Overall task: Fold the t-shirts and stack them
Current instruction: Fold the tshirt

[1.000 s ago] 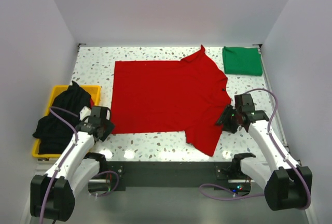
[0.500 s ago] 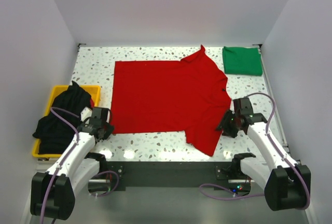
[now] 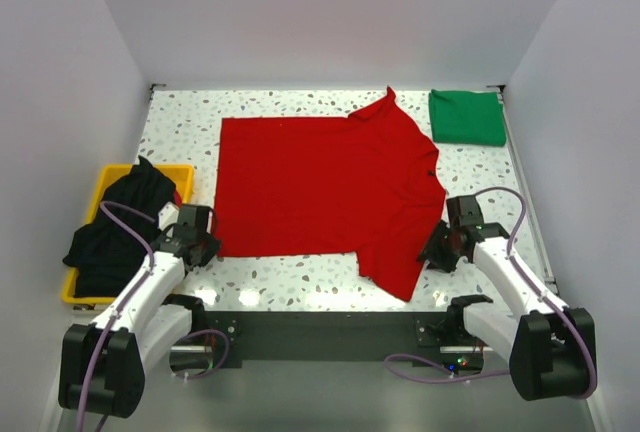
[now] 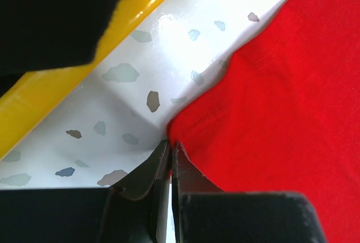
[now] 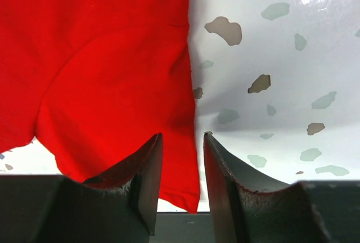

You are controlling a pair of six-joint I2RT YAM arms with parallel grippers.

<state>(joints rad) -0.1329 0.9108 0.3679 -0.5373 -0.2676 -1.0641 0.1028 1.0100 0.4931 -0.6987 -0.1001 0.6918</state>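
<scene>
red t-shirt (image 3: 320, 192) lies flat mid-desk (image 3: 300, 274), long axis left-right. left hand (image 4: 170, 142) looks pinched together on its near-left hem corner. right hand (image 5: 182, 136) has fingers apart, straddling the near-right sleeve edge, not yet clamped. Fold likely goes away from both.

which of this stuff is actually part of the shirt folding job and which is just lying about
Part of the job:
- red t-shirt, spread flat in the middle
- green t-shirt, folded at the far right corner
- black t-shirt, bunched up in the bin

Just lying about:
- yellow bin, at the left edge, only holding the black one and something red
- speckled table
</scene>
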